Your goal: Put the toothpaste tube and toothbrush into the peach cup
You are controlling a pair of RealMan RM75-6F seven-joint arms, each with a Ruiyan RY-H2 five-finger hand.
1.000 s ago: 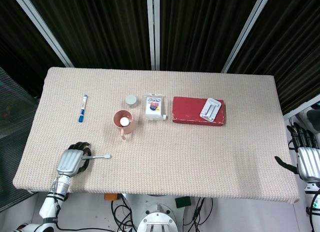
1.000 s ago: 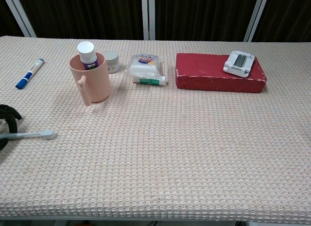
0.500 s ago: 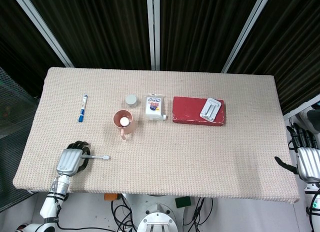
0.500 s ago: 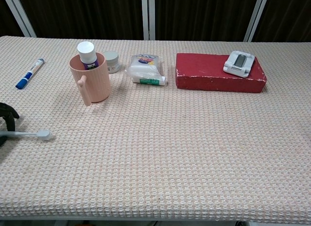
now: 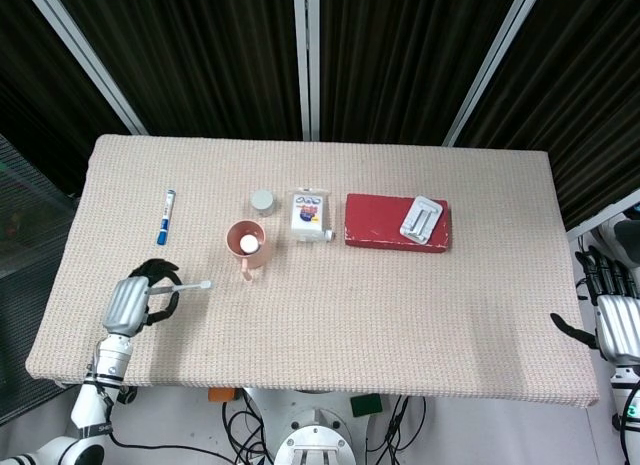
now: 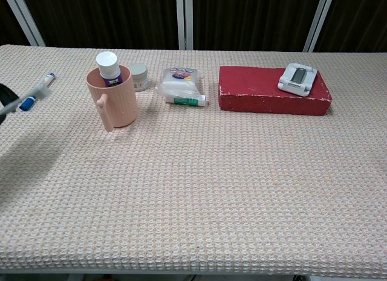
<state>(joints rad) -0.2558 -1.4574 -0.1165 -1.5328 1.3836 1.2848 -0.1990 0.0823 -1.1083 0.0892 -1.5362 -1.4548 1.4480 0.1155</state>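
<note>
Toothbrush [image 5: 180, 284] now lifted off table [image 5: 400, 305], gripped in left hand [image 5: 130, 303] fingers, left of cup [image 5: 246, 243]; right hand [image 5: 612, 320] idle, open.

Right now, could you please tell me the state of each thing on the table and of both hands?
Toothbrush: held by the left hand, off the table, outside the cup.
Tube: upright in the cup, cap up.
Cup: upright, handle toward the robot.
Right hand: holds nothing, off the table's right edge.
Marker: lying flat, capped.
Pouch: lying flat.
Red box: flat, white device on top.
</note>
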